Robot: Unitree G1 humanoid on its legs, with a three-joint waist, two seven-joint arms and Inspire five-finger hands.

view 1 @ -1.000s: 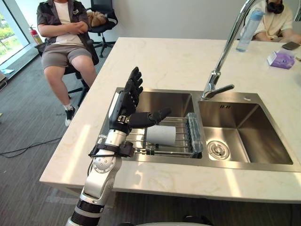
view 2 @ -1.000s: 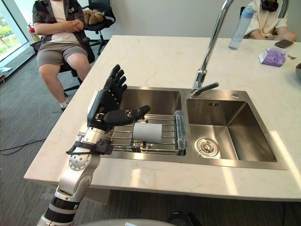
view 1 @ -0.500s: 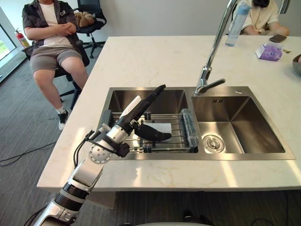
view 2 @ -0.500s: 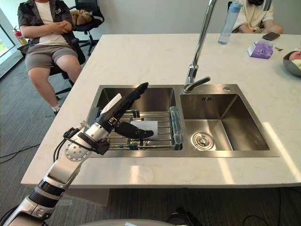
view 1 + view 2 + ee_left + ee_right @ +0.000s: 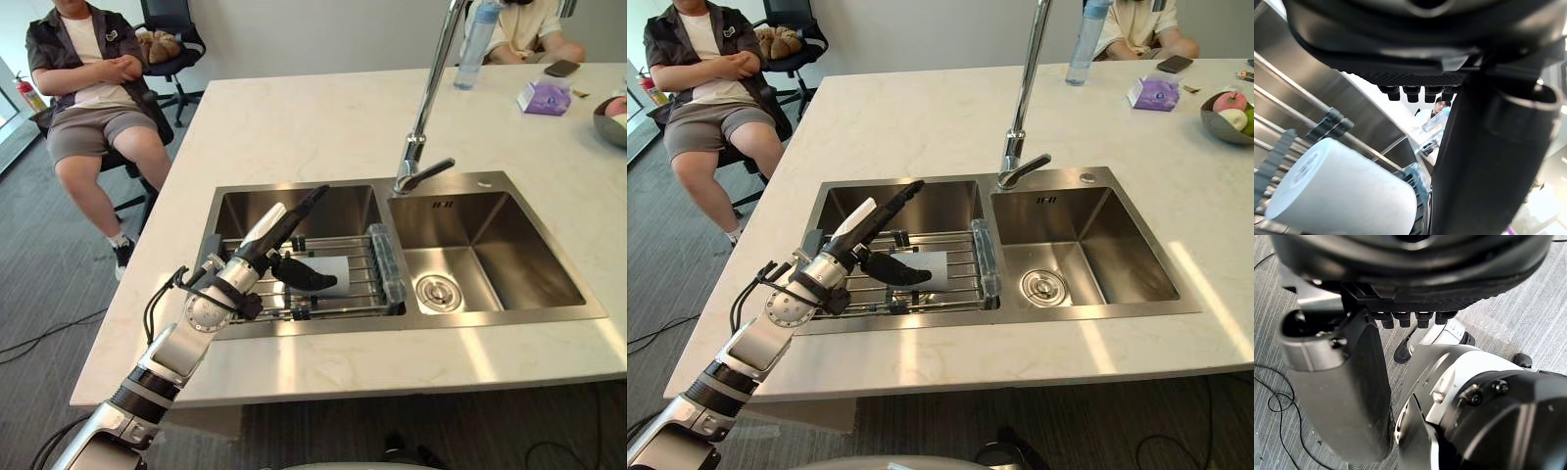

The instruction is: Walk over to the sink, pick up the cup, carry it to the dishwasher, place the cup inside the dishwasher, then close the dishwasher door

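Observation:
A white cup (image 5: 331, 275) lies on its side on a wire rack (image 5: 361, 257) across the left basin of a steel double sink (image 5: 323, 325). My left hand (image 5: 278, 231) reaches over the rack, open, its fingers (image 5: 312, 199) straight above the cup and its thumb (image 5: 304, 277) low against the cup's near side. In the left wrist view the cup (image 5: 1342, 196) lies close beside the thumb (image 5: 1484, 161), under the straight fingers (image 5: 1415, 92). My right hand (image 5: 1342, 382) hangs open over the grey floor.
A tall faucet (image 5: 423, 108) rises behind the divider between the basins. On the pale stone counter stand a bottle (image 5: 473, 44), a purple pack (image 5: 545, 95) and a fruit bowl (image 5: 1229, 113). One person (image 5: 88, 78) sits at the far left, another (image 5: 534, 29) beyond the counter.
The camera has shifted. My left hand turned from fingers-up to lying forward over the rack, and its thumb dropped down beside the cup.

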